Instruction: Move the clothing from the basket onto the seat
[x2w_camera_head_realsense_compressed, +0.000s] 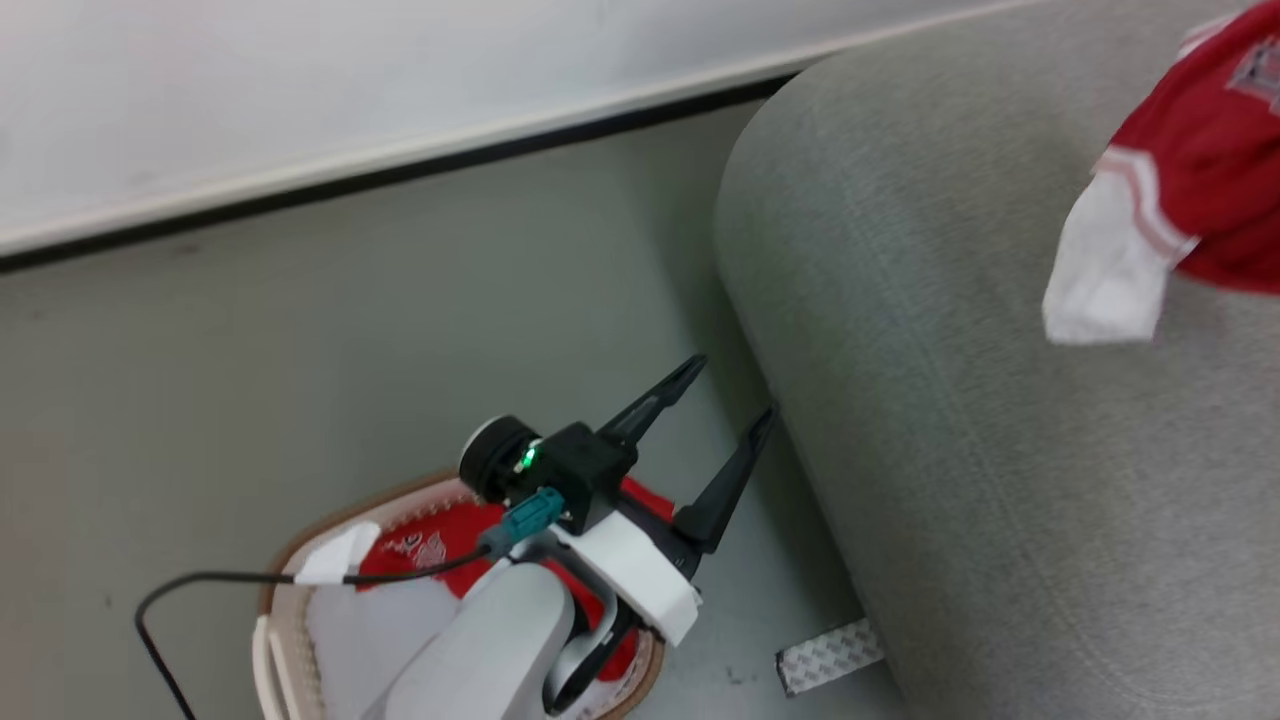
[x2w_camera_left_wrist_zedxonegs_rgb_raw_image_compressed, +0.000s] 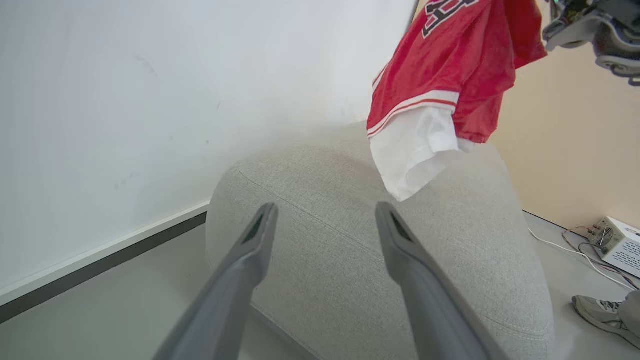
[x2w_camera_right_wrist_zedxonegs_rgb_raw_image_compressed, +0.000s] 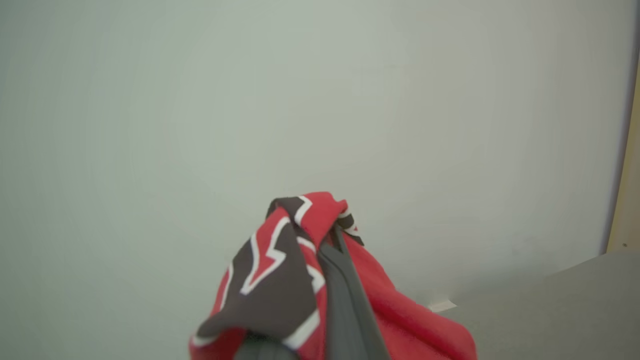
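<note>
Pinching jersey in right gripper, jaws pressed together. It hangs above sofa, long axis vertical, white sleeve pointing down. Lettering unreadable. Left gripper spread, empty, beside sofa. Shorts in basket.

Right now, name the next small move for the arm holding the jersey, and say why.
Probably lower the right gripper toward the sofa: it is shut on the jersey, which hangs above it with its white sleeve dangling, so it does not look laid down yet.
</note>
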